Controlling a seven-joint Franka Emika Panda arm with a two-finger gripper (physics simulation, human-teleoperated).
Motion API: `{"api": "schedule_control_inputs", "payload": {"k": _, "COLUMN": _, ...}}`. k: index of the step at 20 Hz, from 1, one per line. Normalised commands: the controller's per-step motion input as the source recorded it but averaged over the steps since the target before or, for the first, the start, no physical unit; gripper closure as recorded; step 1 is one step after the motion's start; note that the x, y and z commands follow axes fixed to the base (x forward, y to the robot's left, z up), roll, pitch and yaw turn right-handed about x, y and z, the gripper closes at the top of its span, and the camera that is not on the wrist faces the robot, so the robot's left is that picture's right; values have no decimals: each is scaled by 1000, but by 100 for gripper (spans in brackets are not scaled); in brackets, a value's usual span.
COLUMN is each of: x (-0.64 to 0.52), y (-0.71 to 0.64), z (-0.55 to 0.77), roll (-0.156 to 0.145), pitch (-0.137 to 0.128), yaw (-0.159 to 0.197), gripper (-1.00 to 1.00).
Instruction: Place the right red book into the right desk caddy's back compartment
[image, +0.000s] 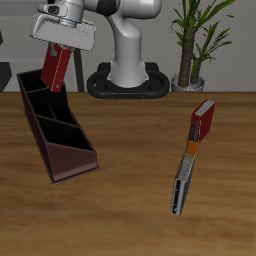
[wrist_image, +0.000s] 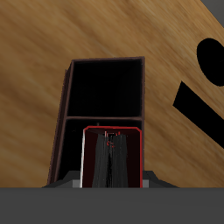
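My gripper (image: 58, 52) is shut on the right red book (image: 55, 67), a slim dark red hardback that hangs tilted from the fingers, above the far end of the right desk caddy (image: 57, 135). The caddy is a long maroon-brown organiser with a black inside, its low end toward the table's front. Its back compartment (image: 34, 92) lies just beyond the book's lower end. In the wrist view the book (wrist_image: 111, 159) is seen end-on over the caddy (wrist_image: 63, 114), with the squarish back compartment (wrist_image: 105, 87) open just beyond it. The book is not touching the caddy.
A shorter red book with an orange end (image: 203, 122) and a grey-black book (image: 182, 180) lie end to end on the other side of the table. The robot base (image: 127, 70) and a potted plant (image: 193, 45) stand at the back.
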Motion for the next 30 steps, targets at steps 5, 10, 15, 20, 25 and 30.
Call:
{"api": "schedule_control_inputs", "payload": {"k": 5, "x": 57, "y": -45, "z": -93, "roll": -5, "pitch": 11, "yaw": -1, "gripper": 100}}
{"api": "schedule_control_inputs", "payload": {"k": 10, "x": 92, "y": -75, "z": -67, "roll": -6, "pitch": 9, "yaw": -7, "gripper": 100}}
{"api": "schedule_control_inputs", "payload": {"k": 15, "x": 70, "y": -98, "z": 0, "roll": -17, "pitch": -9, "yaw": -4, "gripper": 100}}
{"api": "schedule_control_inputs", "payload": {"k": 20, "x": 98, "y": -93, "z": 13, "roll": -10, "pitch": -19, "yaw": 2, "gripper": 100}}
{"api": "schedule_control_inputs", "payload": {"k": 25, "x": 87, "y": -17, "z": -86, "roll": -5, "pitch": 9, "yaw": -22, "gripper": 100}}
{"api": "schedule_control_inputs", "payload": {"k": 30, "x": 103, "y": 55, "z": -84, "roll": 21, "pitch": 12, "yaw": 3, "gripper": 100}}
